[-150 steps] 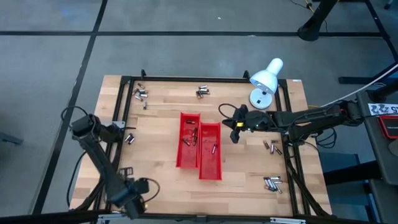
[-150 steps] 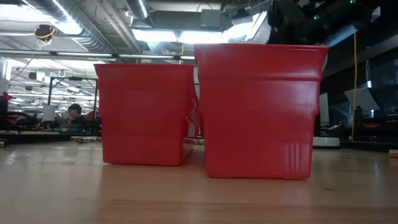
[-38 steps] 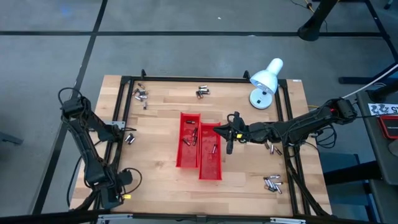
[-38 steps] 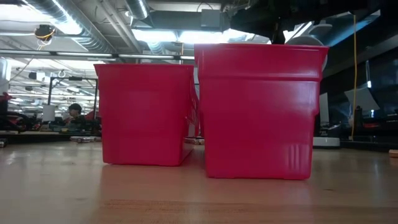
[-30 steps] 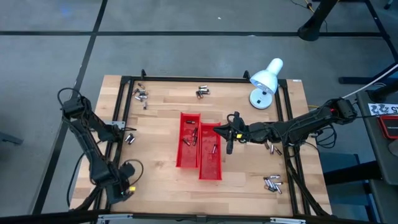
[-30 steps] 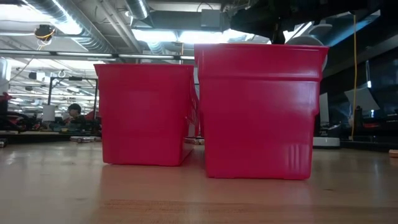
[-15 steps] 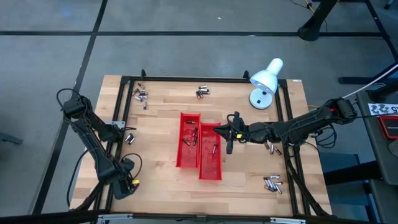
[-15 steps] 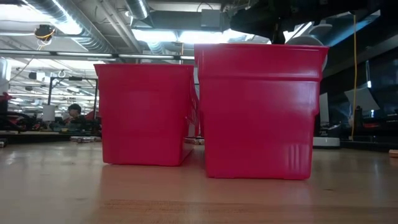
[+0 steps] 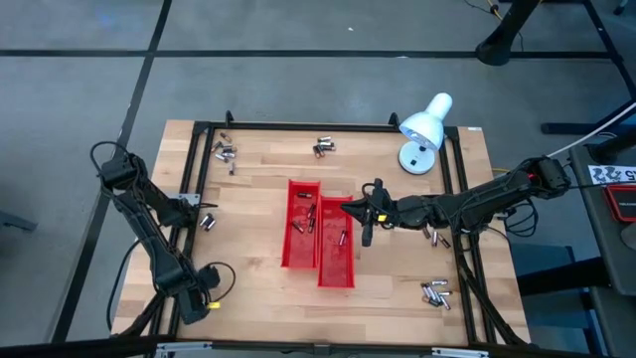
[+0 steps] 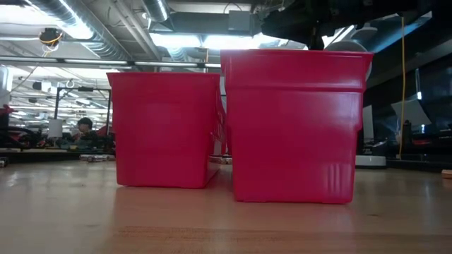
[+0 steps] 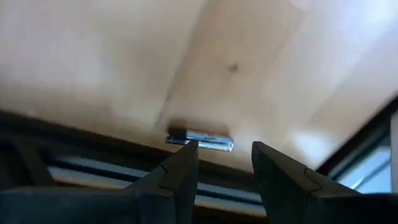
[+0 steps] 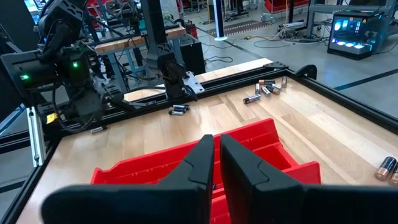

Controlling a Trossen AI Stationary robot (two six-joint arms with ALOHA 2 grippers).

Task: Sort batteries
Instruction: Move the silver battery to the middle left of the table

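No text, label, brand, number or sign can be read anywhere in these views; the patterned tag at the table's right edge is illegible.

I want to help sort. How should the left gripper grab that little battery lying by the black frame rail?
Probably by its middle, from straight above. The battery lies flat on the wooden table, close beside the frame rail. The left gripper, fingers apart, should likely straddle its narrow width, one finger on each long side.
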